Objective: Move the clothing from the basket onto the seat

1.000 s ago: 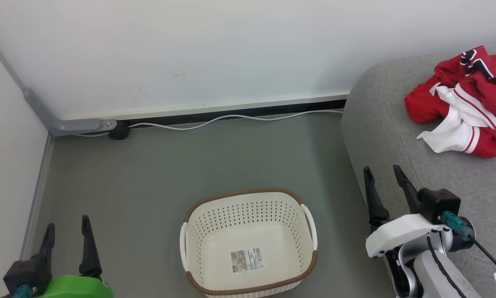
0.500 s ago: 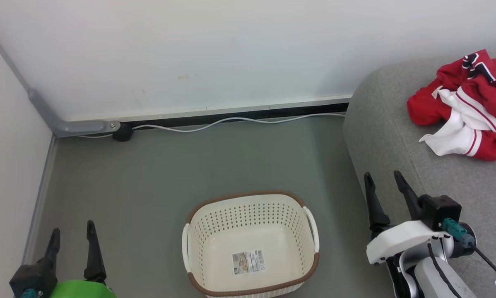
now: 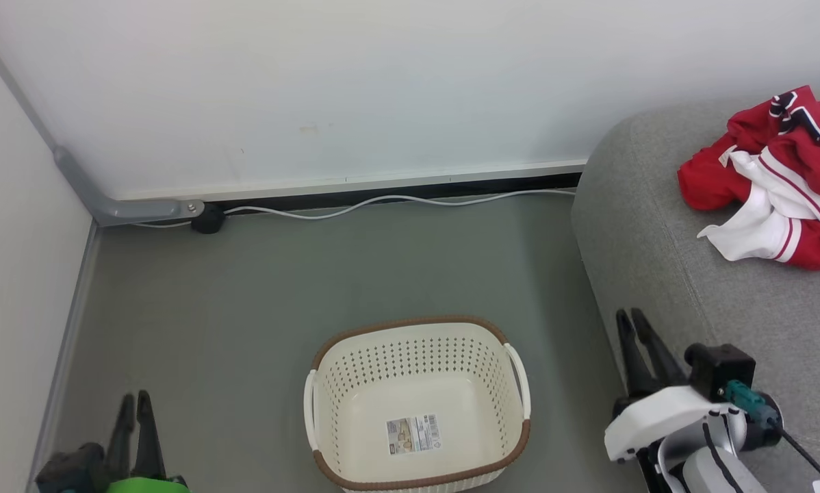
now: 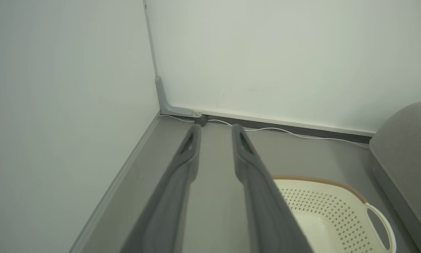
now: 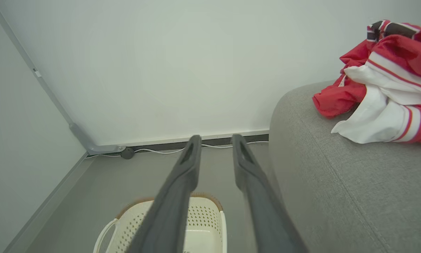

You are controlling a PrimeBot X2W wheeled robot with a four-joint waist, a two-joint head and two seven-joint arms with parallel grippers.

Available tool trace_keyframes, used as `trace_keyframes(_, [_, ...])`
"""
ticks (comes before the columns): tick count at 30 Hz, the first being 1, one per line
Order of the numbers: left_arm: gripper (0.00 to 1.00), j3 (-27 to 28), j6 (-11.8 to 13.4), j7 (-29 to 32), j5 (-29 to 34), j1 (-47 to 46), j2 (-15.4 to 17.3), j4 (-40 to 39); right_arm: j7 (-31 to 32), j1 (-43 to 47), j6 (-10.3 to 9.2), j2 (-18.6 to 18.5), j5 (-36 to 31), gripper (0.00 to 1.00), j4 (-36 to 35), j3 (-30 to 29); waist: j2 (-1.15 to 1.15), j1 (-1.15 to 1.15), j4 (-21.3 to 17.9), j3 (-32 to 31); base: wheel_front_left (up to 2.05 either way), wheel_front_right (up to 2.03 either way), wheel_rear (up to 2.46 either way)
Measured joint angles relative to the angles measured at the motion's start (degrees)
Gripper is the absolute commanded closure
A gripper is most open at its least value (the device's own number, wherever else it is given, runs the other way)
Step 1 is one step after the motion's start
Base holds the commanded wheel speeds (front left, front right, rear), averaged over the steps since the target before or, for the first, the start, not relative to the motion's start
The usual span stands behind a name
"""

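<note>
Clothing (image 3: 773, 185): upper right, on sofa (image 3: 656, 226)
Basket (image 3: 410, 320): lower centre
Left gripper (image 3: 135, 402): fingers slightly parted, empty
Right gripper (image 3: 629, 313): fingers slightly parted, empty

The clothing (image 3: 786, 147) runs off the right edge, and the label (image 3: 413, 433) in the basket (image 3: 410, 320) is too small to read.

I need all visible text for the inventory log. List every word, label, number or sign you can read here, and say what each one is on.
No text here can be read.
Label on the basket floor: barcode and print, too small to read.
Black-and-white lettering on the clothing: crumpled and partly hidden in folds, unreadable.
</note>
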Motion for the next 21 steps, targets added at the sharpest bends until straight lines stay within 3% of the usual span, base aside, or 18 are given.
trace_keyframes(10, [1.00, 0.1, -0.6, 1.0, -2.7, 0.1, -1.2, 1.7, 0.5, 1.8, 0.59, 0.3, 2.9, 1.00, 1.2, -0.6, 0.00, 0.00, 0.1, 0.1, 0.00, 0.00, 0.00])
trace_keyframes(21, [1.00, 1.2, -1.8, 3.5, -12.0, -0.1, -1.8, 2.4, 2.6, 1.7, 1.91, 0.6, 13.2, 1.00, 0.9, -2.8, 0.00, 0.00, 0.2, 0.3, 0.00, 0.00, 0.00])
